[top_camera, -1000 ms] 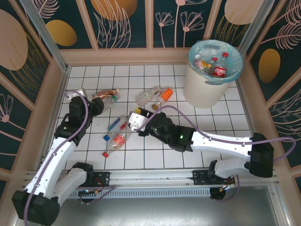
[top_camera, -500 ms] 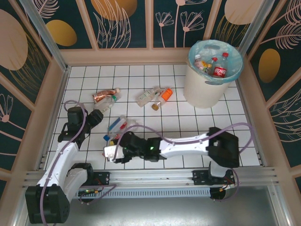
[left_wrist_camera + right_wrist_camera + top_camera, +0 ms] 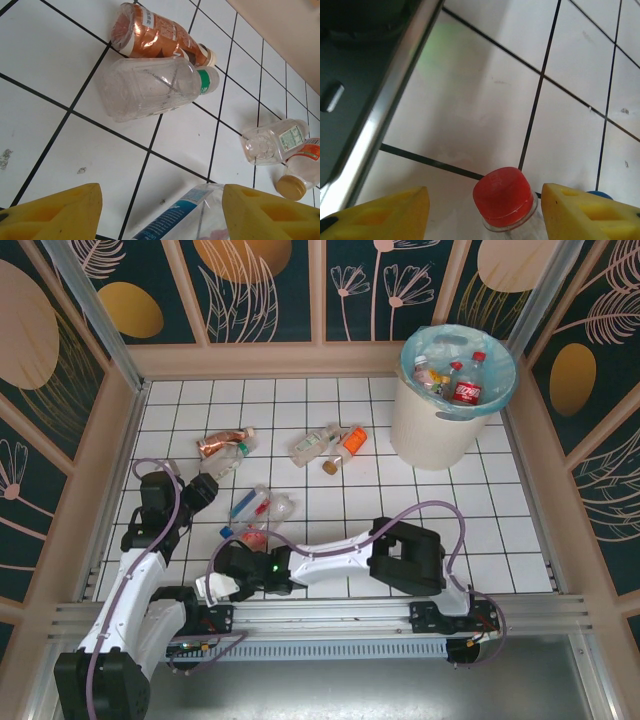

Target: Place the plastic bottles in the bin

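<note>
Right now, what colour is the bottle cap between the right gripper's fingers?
The cap is bright red; the right wrist view shows it best.

Your surroundings, itemised:
- Bench (image 3: 290,400): white square tiles with thin black grid lines. The left wrist view shows a few small dark specks on them.
- Walls (image 3: 260,290): dark teal panels on three sides, printed with peach leaf outlines and gold ovals.
- Frame (image 3: 270,358): pale wood around the panels and along the bench edge.
- Posts (image 3: 95,315): slanted metal, at the far corners.
- Rail (image 3: 330,615): metal, along your near edge, with grey sheet metal (image 3: 380,690) below it.
- Light: even and soft.
</note>
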{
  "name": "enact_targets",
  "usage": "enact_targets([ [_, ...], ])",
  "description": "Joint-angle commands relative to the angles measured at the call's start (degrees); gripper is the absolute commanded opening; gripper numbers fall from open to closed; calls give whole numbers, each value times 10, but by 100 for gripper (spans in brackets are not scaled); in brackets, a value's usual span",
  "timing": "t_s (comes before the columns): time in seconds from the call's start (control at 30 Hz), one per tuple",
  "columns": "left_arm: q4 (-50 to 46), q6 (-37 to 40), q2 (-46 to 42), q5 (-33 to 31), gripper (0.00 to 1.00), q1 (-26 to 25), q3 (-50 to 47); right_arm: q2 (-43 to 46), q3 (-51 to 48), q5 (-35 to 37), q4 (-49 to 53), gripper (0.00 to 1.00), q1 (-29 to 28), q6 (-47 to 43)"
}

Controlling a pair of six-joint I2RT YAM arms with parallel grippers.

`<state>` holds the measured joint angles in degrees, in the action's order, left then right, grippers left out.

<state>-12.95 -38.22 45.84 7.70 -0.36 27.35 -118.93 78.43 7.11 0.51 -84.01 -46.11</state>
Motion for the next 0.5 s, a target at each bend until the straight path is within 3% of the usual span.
enact_targets([
  [0.0, 17, 7, -7, 7, 65, 4, -8, -21, 19, 47, 11, 62, -5, -33],
  [0.33, 20, 6, -18, 13, 65, 4, -11, -43, 33, 79, 16, 58, -5, -59],
  [0.47, 22, 6, -19, 17, 65, 4, -12, -42, 33, 87, 10, 46, -5, -75],
])
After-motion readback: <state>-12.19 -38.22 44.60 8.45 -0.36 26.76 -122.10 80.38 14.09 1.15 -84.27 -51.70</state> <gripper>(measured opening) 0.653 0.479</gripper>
